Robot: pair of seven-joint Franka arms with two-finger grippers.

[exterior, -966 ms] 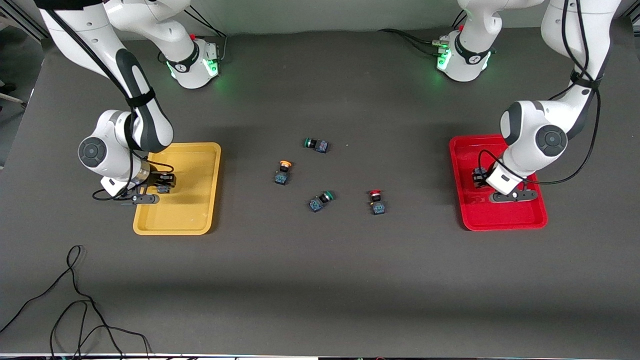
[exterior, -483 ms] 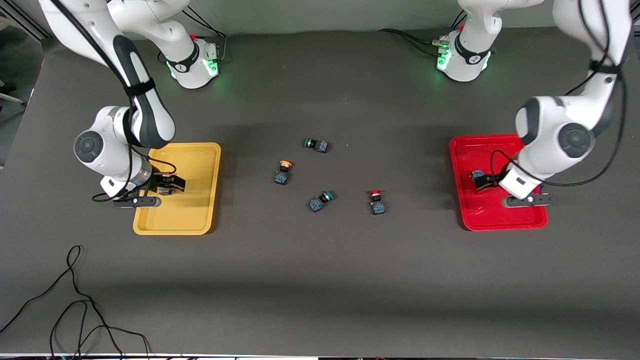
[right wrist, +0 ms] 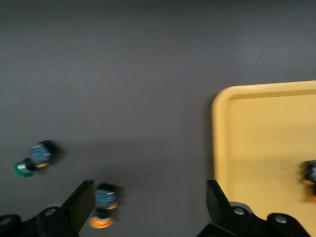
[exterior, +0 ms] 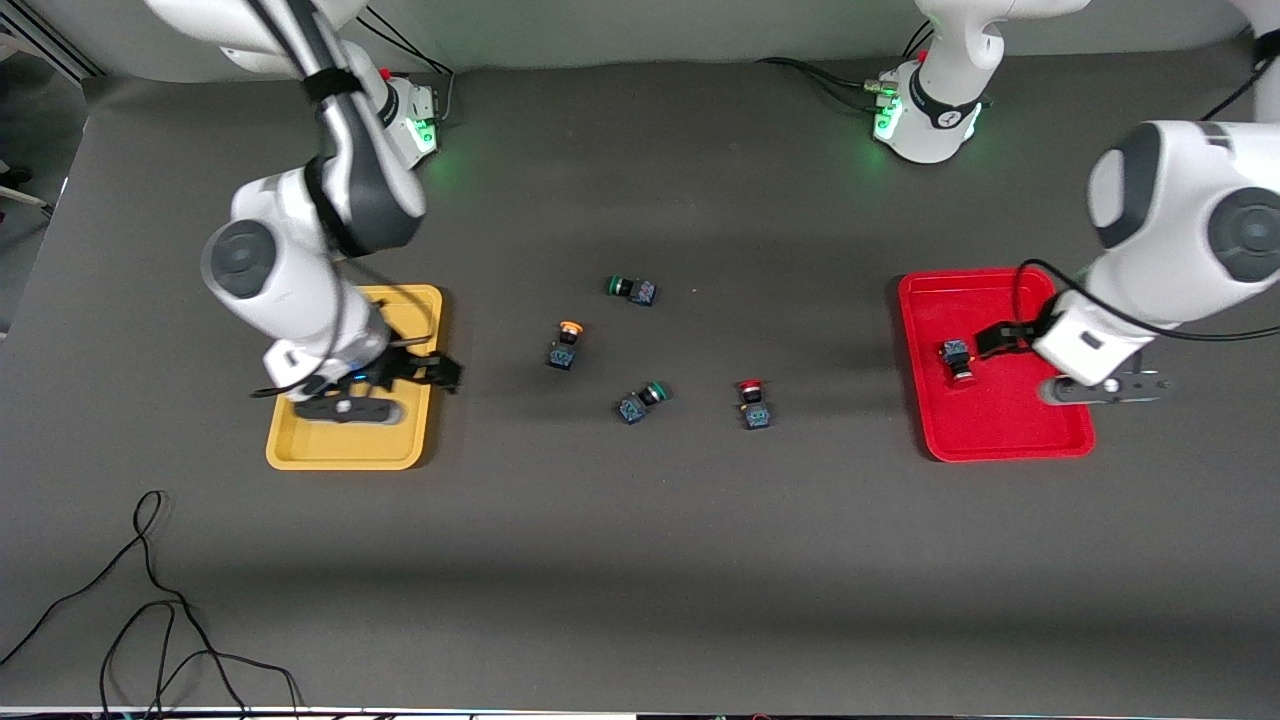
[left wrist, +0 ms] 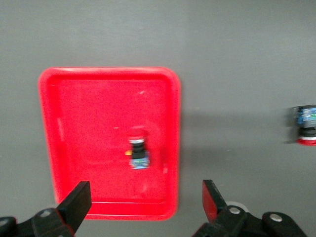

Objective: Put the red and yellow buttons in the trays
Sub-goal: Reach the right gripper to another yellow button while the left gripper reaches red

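A red button [exterior: 958, 358] lies in the red tray [exterior: 1000, 435]; the left wrist view shows the button [left wrist: 138, 150] and the tray [left wrist: 98, 123]. My left gripper [exterior: 1003, 338] is open and empty above this tray [left wrist: 144, 196]. My right gripper [exterior: 420, 372] is open and empty over the yellow tray's [exterior: 350, 445] edge toward the table's middle [right wrist: 149, 195]. One yellow button [right wrist: 310, 178] lies in the yellow tray [right wrist: 266, 138], hidden by the arm in the front view. A yellow button [exterior: 567, 343] and a red button [exterior: 752, 403] lie on the table's middle.
Two green-capped buttons lie among them, one farther from the front camera [exterior: 632, 290] and one nearer [exterior: 643, 400]. A black cable [exterior: 150, 600] loops on the table near the front edge at the right arm's end.
Both arms have lifted from their trays. The right gripper moved from over the yellow tray toward the table's middle. The left gripper drew up and away from the red button, which stays in the red tray.
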